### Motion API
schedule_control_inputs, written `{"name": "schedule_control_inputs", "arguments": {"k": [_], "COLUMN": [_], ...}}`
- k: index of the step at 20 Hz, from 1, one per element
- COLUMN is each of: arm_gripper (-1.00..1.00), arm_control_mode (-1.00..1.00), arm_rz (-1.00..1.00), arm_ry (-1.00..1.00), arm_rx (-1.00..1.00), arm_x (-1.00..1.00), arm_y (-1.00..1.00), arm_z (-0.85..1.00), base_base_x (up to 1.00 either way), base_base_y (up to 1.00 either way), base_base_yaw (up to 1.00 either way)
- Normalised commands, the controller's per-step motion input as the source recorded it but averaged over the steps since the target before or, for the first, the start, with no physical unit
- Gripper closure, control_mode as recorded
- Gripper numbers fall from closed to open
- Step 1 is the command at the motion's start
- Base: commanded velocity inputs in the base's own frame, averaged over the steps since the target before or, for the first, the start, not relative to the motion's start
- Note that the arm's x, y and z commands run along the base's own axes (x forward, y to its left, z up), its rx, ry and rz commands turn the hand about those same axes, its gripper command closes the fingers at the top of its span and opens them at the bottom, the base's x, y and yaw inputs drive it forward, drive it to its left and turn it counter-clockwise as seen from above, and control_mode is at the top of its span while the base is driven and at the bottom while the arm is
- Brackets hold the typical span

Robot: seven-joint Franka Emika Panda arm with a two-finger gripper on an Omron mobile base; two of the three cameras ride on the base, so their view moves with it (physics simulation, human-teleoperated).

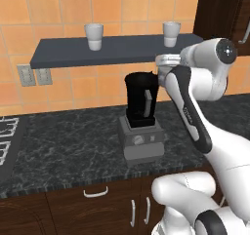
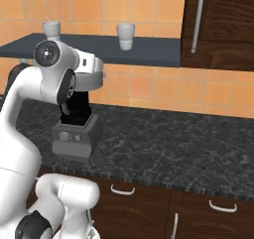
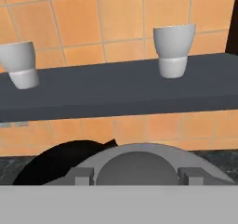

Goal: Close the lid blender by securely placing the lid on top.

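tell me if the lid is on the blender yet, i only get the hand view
observer: not yet. in the left base view the lid hangs above the blender, off toward the right side of the jar's top.
operator: where's the blender standing
observer: on the counter, a little back from its front edge.
operator: which way is its handle
observer: the grey handle faces forward, toward the robot.

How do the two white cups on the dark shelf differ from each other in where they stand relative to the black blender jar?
The left white cup stands left of the tall black blender jar below, well inboard of the dark shelf's left end; the right white cup stands right of the jar, near the shelf's right end by the brown cabinet. Both are upright, tapered, same in shape and colour.
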Motion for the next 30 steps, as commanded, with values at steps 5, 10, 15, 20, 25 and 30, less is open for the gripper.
{"name": "schedule_control_inputs", "arguments": {"k": [5,10,15,20,25,30], "arm_gripper": [1.0,1.0,1.0,1.0,1.0,1.0], "arm_control_mode": [-1.0,-1.0,-1.0,-1.0,-1.0,-1.0], "arm_rz": [-0.01,0.0,0.0,0.0,0.0,0.0], "arm_ry": [-0.05,0.0,0.0,0.0,0.0,-0.02], "arm_rx": [0.0,0.0,0.03,0.06,0.02,0.01], "arm_x": [0.02,0.21,0.53,0.59,0.55,0.17], "arm_y": [0.38,0.78,0.33,0.05,0.09,0.04], "arm_z": [0.68,0.0,0.0,0.0,0.0,0.0], "base_base_x": [0.0,0.0,0.0,0.0,0.0,0.0], "base_base_y": [0.0,0.0,0.0,0.0,0.0,0.0], "base_base_yaw": [0.0,0.0,0.0,0.0,0.0,0.0]}}
